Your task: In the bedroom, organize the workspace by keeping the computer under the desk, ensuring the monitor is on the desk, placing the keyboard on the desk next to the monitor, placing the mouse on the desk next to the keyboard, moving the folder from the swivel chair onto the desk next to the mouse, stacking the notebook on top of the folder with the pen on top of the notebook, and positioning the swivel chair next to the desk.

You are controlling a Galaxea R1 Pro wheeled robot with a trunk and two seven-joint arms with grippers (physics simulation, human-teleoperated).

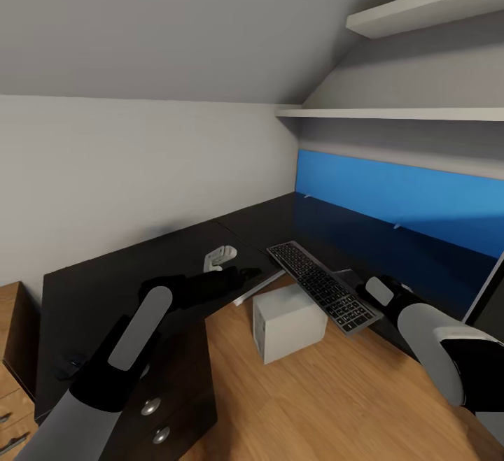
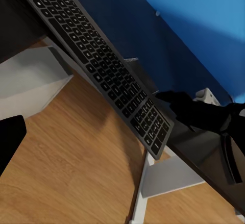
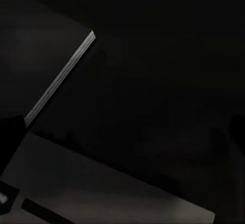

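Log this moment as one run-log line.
phase: placing keyboard | keyboard: tilted, hanging off desk edge, above computer on floor | right gripper: at keyboard's end, grip unclear | left gripper: over desk edge, state unclear

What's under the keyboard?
Half the keyboard sticks out past the desk edge, over the wood floor and the grey computer. The desk under its other half is covered.

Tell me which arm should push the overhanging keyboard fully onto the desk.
Probably right: its gripper is at the keyboard's overhanging end, while the left gripper is further off over the desk.
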